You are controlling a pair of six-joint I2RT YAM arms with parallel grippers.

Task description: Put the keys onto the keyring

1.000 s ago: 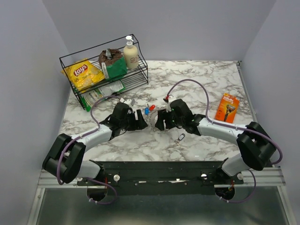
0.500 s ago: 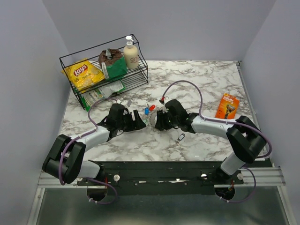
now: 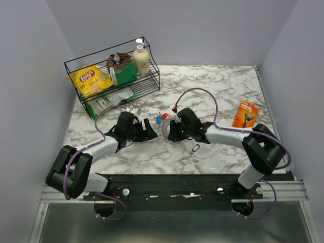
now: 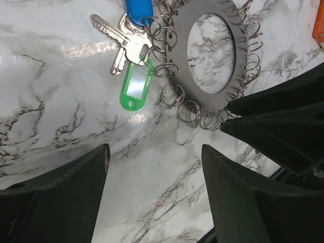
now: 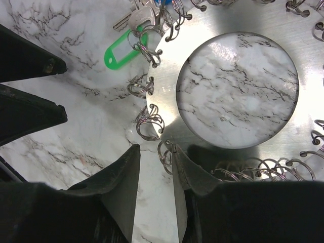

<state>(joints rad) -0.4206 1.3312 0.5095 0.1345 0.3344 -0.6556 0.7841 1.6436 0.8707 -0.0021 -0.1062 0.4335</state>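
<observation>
The keyring [image 4: 210, 101] is a flat silvery disc with a hollow centre and several small wire loops round its rim. It lies on the marble between my two grippers [image 3: 162, 129]. A green tag [image 4: 133, 86], a blue tag [image 4: 138, 10] and silver keys [image 4: 126, 48] hang at its left rim. A red key [image 3: 164, 116] lies just beyond. My left gripper [image 4: 155, 149] is open wide and empty, short of the ring. My right gripper [image 5: 156, 148] is narrowly open at the disc's [image 5: 167, 101] near edge. One small loop [image 5: 166, 154] stands in its gap, against the right finger.
A wire rack [image 3: 76, 68] at the back left holds a Lay's bag [image 3: 91, 80], a brown bag and a lotion bottle [image 3: 141, 58]. An orange razor pack [image 3: 245, 116] lies at the right. A small black key tag lies near the right arm.
My left gripper has barely moved. My right arm has swung and its gripper has come down to the ring's rim.
</observation>
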